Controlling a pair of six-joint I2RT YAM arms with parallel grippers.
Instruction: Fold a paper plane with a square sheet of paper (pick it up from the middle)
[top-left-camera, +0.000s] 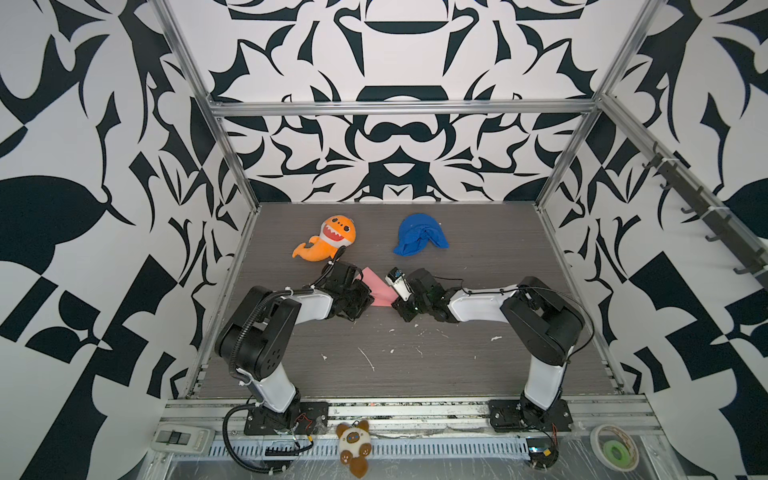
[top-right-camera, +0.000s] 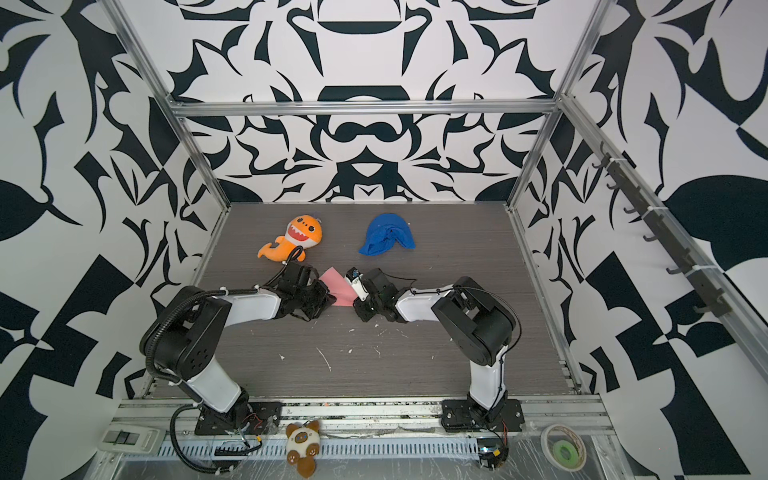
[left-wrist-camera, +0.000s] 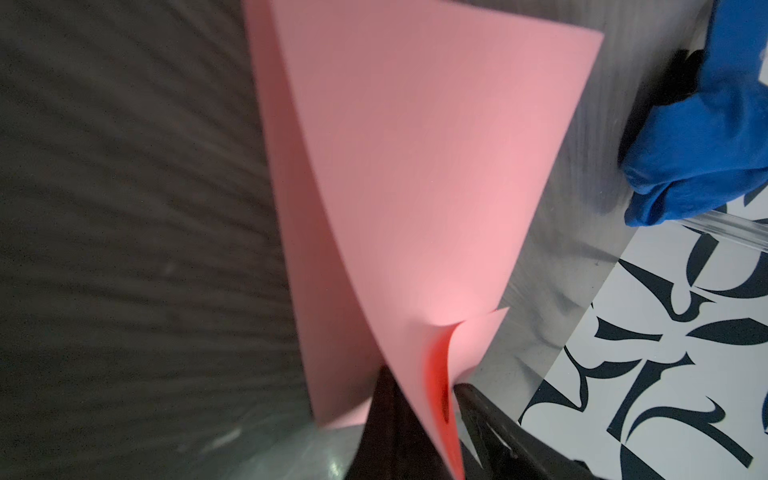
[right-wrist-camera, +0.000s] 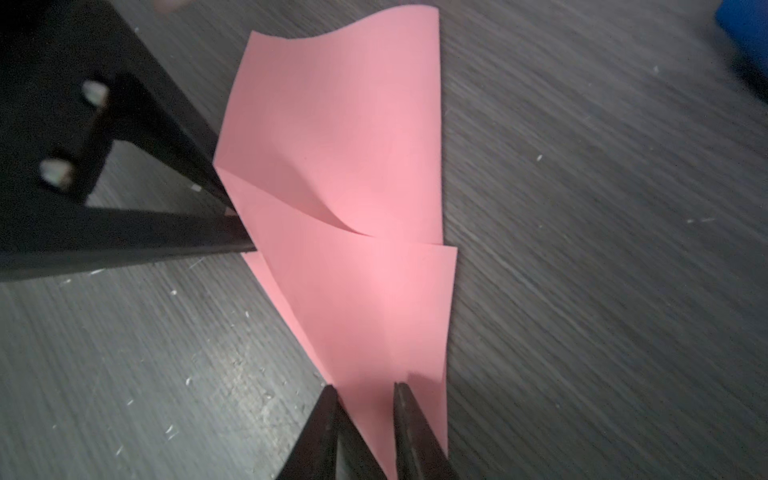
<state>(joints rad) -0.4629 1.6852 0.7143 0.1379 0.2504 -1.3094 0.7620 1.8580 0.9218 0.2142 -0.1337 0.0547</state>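
Paper: the square sheet of paper (top-left-camera: 376, 286) is pink and partly folded, with 2 flaps that overlap and 1 narrow pointed end; some edges curl up from the table (top-left-camera: 478, 266)
Paper place: near the orange shark plush (top-left-camera: 328, 239), on the plush's side toward the robot bases and a little to its right in both top views
Left gripper: the left gripper (left-wrist-camera: 432, 411) is clenched on 1 edge of the paper; in the left wrist view the sheet runs between its 2 black fingers (left-wrist-camera: 490, 415) and rises away from them
Left gripper place: just beside the plush, on its side toward the robot bases
Right gripper: the right gripper (right-wrist-camera: 365, 415) has its jaws a little apart over the pointed end of the paper, and pink shows in the gap; whether the fingers press the sheet I cannot tell
Right gripper place: on the far side of the paper from the plush
Blue cloth: the blue cloth lump (top-left-camera: 419, 235) lies to the right of the plush, well apart from it, about equally far back on the table
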